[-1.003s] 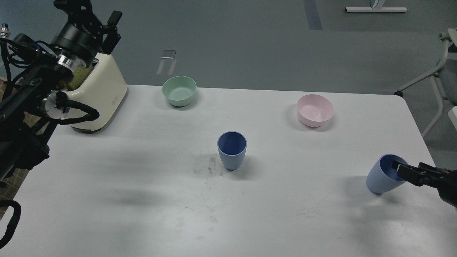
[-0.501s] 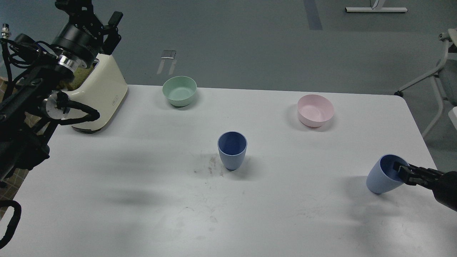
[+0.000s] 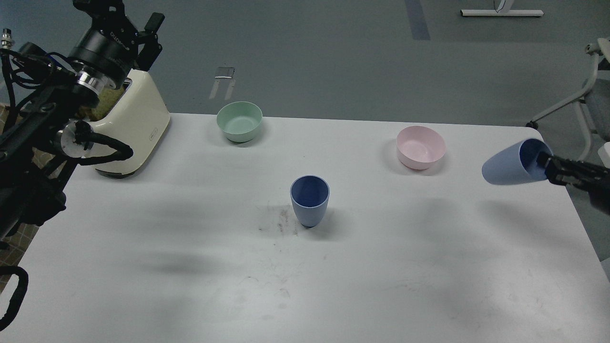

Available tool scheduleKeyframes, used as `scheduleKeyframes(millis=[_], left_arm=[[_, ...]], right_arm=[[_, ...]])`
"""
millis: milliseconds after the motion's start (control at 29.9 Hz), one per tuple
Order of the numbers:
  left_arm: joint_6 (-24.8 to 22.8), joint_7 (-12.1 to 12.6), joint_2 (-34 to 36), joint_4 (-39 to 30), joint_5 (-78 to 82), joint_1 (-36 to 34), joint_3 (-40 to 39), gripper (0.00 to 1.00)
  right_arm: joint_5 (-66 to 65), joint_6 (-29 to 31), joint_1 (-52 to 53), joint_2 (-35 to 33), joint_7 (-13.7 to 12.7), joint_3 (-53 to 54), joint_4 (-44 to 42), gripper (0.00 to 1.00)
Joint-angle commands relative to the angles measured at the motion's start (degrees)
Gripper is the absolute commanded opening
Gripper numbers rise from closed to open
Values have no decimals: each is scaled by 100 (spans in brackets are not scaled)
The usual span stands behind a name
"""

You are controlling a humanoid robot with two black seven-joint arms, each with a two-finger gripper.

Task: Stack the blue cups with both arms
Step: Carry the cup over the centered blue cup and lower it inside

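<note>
Right gripper [image 3: 547, 164] at right edge of frame, pinched on rim of one blue cup [image 3: 507, 164], held tipped sideways above the table. Left gripper [image 3: 125, 21] raised at upper left, fingers parted, empty. Second blue cup [image 3: 310, 200] upright at centre. Pickup apparently done; carrying over and nesting remain. White table [image 3: 190, 276], scuffed; grey floor beyond.
</note>
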Motion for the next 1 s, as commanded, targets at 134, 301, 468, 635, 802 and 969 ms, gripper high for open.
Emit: scheduleKeyframes(millis=[134,301,468,635,802,969], left_arm=[[-28,30,-9,-26,1,28,-4,97],[-19,30,-132,-26,1,11,-4,97],[-11,48,-202,-26,1,-7,-4,97],[-28,57,-211,-26,1,2,-4,97],[-46,452,-264,-26,1,20,-12,97],[-54,549,-369,-26,1,19,-12,97]], right_arm=[[156,-2,1911,600,-182,-1118,342,0],[112,-2,2729,1101,-305,-2559,298,0],[112,-2,3142,1645,-630,-3456,298,0],[94,-2,3503,1945,-700,-4142,263,0],[77,-2,3617,2060,-911,-4653,202,0],[-72,-2,3609,2060,-955,-4828,184,0]])
